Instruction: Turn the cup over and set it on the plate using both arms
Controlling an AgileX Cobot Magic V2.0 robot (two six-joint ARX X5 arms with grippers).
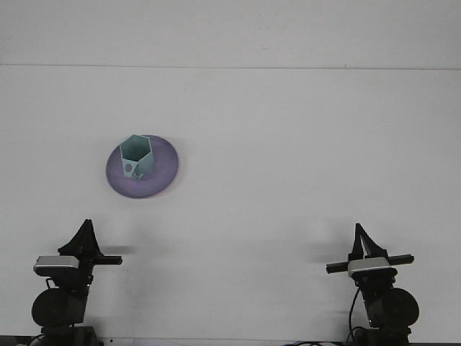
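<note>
A pale green faceted cup (135, 157) stands upright, mouth up, on a purple plate (163, 170) left of centre on the white table. Low at the front left, well short of the plate, my left gripper (86, 229) rests with its fingers together in a point and nothing in them. Far from the cup at the front right, my right gripper (358, 233) is likewise shut and empty. Neither gripper touches the cup or the plate.
The white table (288, 158) stretches back to a seam at the far wall. Both arm bases, with their wrist cameras, sit at the table's near edge.
</note>
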